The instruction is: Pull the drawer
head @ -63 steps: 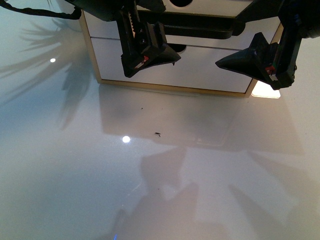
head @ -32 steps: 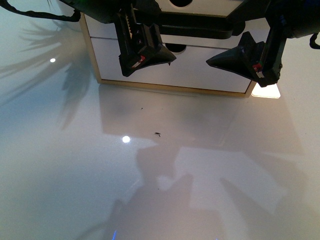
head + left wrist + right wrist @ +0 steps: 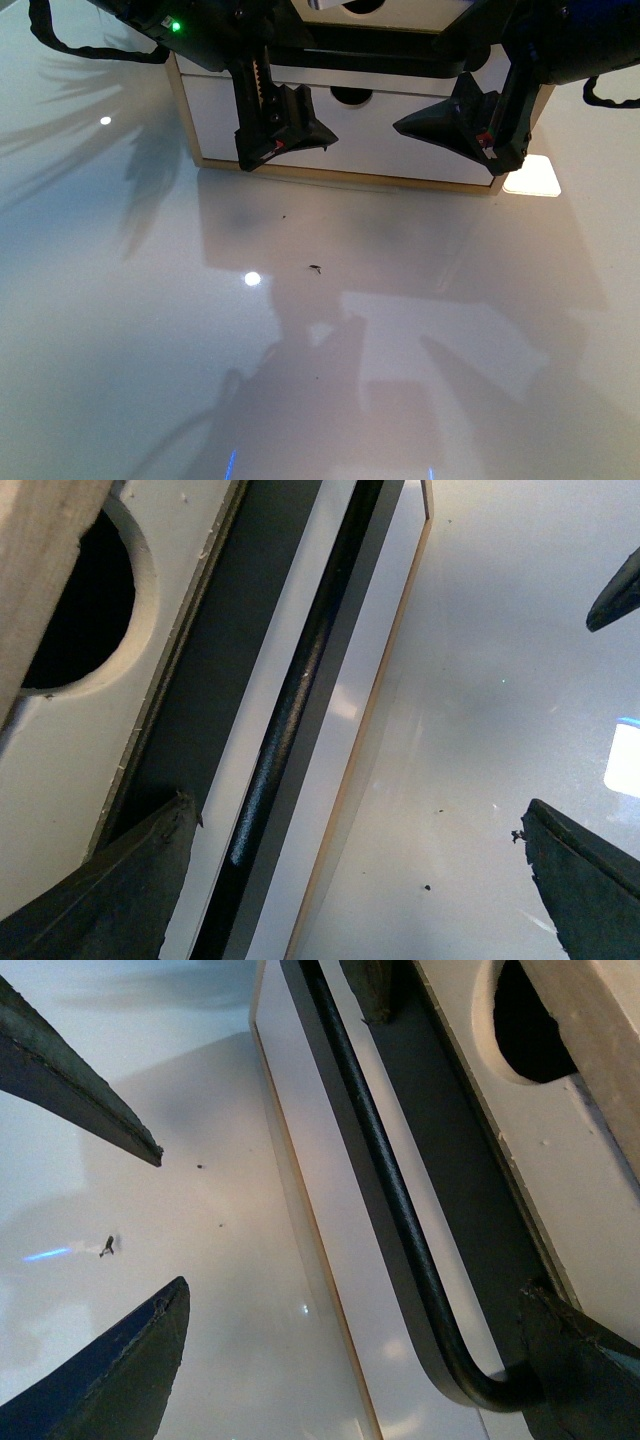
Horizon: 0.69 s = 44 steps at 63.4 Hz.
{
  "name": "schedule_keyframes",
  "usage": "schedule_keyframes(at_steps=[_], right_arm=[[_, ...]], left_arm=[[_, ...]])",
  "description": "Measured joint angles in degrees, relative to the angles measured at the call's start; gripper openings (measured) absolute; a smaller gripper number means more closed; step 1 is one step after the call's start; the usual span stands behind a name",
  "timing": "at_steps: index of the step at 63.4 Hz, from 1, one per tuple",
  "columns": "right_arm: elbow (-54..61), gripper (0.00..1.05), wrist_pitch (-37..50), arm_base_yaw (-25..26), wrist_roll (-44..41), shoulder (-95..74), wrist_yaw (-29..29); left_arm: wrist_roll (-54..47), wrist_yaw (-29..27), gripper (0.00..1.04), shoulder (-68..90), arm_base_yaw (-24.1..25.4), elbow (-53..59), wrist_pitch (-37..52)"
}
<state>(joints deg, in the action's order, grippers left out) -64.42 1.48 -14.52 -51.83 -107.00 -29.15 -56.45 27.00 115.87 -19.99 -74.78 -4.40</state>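
Both arms have closed in on the drawer (image 3: 585,1160). Left gripper (image 3: 360,805) and right gripper (image 3: 355,1285) are spread wide, the bar handle (image 3: 400,1200) between their fingers. I log no grasp; the pull remains.

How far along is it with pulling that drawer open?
Done: the left gripper and right gripper are up at the drawer, each open, with the black bar handle showing between its fingers. In hand: lining up the grasp; neither gripper has closed on the bar. Left: clamp on and pull, as nothing shows the drawer slid out yet.
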Motion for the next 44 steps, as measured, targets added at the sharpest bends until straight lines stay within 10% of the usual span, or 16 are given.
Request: schedule_keyframes(at_steps=[44], right_arm=[[-1.29, 0.96, -1.20, -0.90, -1.03, -2.05, -0.50]], left_arm=[[-2.29, 0.15, 0.97, 1.14, -0.94, -0.57, -1.16]])
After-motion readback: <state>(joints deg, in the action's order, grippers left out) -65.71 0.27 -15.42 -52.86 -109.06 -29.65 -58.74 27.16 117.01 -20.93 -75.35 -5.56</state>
